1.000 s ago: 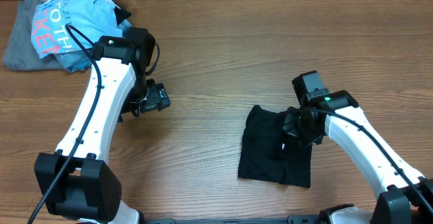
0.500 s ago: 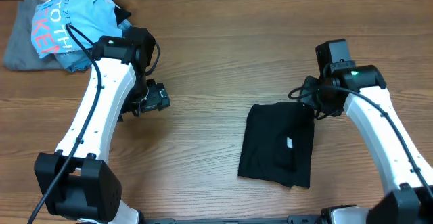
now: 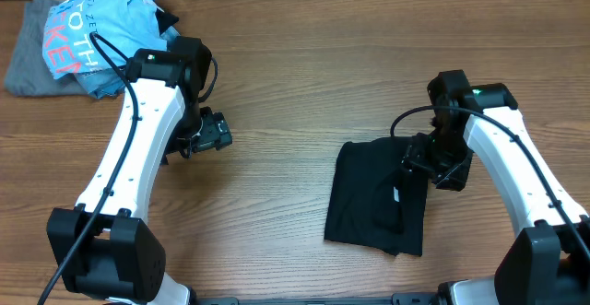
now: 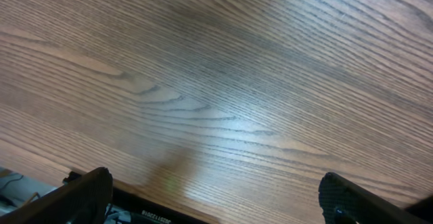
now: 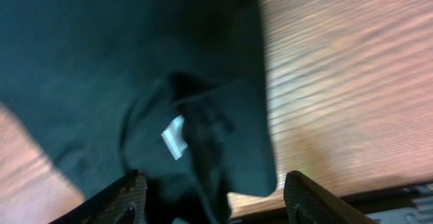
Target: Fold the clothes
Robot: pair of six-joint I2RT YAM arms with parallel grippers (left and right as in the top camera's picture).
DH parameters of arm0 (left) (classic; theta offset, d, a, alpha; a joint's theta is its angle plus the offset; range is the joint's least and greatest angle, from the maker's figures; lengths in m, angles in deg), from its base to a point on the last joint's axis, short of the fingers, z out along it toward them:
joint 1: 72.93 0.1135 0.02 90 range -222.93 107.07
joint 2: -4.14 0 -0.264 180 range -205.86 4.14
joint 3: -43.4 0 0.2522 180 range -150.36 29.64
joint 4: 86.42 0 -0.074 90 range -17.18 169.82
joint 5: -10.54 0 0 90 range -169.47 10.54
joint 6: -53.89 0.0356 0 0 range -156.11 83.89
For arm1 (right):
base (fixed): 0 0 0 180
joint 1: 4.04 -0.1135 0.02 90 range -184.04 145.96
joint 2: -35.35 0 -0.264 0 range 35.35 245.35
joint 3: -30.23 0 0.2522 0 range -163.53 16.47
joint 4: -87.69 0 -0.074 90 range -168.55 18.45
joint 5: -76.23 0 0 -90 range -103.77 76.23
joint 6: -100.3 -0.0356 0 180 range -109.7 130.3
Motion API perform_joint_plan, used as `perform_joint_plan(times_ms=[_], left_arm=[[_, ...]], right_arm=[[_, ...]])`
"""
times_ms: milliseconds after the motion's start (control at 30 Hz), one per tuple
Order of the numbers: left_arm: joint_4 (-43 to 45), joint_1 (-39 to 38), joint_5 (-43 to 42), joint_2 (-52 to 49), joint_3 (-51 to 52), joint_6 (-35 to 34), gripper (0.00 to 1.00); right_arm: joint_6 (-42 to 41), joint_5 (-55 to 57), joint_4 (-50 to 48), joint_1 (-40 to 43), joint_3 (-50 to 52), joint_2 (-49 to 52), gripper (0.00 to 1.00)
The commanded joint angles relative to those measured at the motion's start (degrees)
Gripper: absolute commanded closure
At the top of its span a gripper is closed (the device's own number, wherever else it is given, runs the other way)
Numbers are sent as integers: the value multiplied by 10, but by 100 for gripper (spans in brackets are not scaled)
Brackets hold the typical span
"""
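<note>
The clothes, a black T-shirt (image 3: 373,199), lie folded into a rough rectangle on the wooden table right of centre, the small white neck tag (image 3: 395,194) facing up. My right gripper (image 3: 431,164) hovers over the shirt's right edge, open and holding nothing. In the right wrist view the black T-shirt (image 5: 135,68) and its tag (image 5: 174,138) lie below the spread right gripper (image 5: 213,187). My left gripper (image 3: 210,134) stands open over bare wood, well left of the shirt. The left wrist view shows only table between the left gripper (image 4: 215,187) and its fingers.
A crumpled light blue shirt with red lettering (image 3: 101,29) lies at the back left corner, on top of a grey garment (image 3: 26,61). The left arm stretches from the front left toward them. Bare wood (image 3: 277,93) separates the two arms.
My right gripper has let go of the shirt's right side, lifted back and opened, then come down again over the right edge. The shirt lies flatter. The left arm has not moved.
</note>
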Motion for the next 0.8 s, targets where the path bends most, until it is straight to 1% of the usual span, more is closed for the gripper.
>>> perform_joint_plan(times_ms=[0,167,200,267,333,400,433,467,567,600,767], left_arm=[[1,0,1,1,4,13,0],[1,0,1,1,4,13,0],[1,0,1,1,4,13,0],[1,0,1,1,4,13,0],[1,0,1,1,4,13,0],[1,0,1,1,4,13,0],[1,0,1,1,4,13,0],[1,0,1,1,4,13,0],[1,0,1,1,4,13,0],[1,0,1,1,4,13,0],[-1,0,1,1,4,14,0]], right_arm=[[65,-66,-3,-15,13,-17,30],[61,-75,-64,-17,93,-17,29],[58,-83,-76,-17,107,-17,30],[52,-105,-101,-17,130,-17,34],[37,-120,-130,-17,153,-17,44],[37,-120,-138,-17,161,-17,51],[36,-120,-140,-17,162,-17,57],[32,-120,-140,-17,162,-17,63],[23,-119,-142,-17,162,-17,91],[16,-116,-143,-17,162,-17,96],[-21,-73,-133,-16,152,-17,96]])
